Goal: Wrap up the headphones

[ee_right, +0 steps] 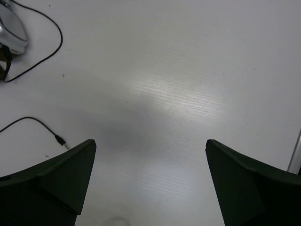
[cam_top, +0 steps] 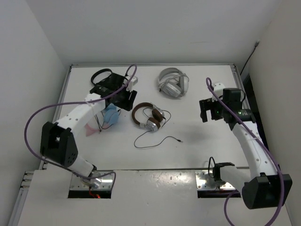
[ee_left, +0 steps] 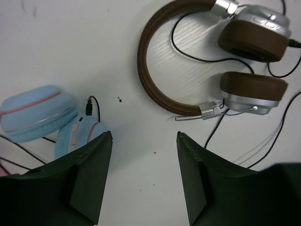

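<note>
The brown headphones [cam_top: 148, 117] lie on the table [cam_top: 202, 155], cable [cam_top: 157, 141] loose. The left claw [ee_left: 143, 139] hangs near them, spread wide. The right claw [ee_right: 150, 143] is spread too.

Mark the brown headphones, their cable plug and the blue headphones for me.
brown headphones [ee_left: 143, 66]: left wrist view, on the headband's curve.
cable plug [ee_right: 60, 140]: right wrist view, on the plug body.
blue headphones [ee_left: 35, 113]: left wrist view, on the larger earcup.
</note>
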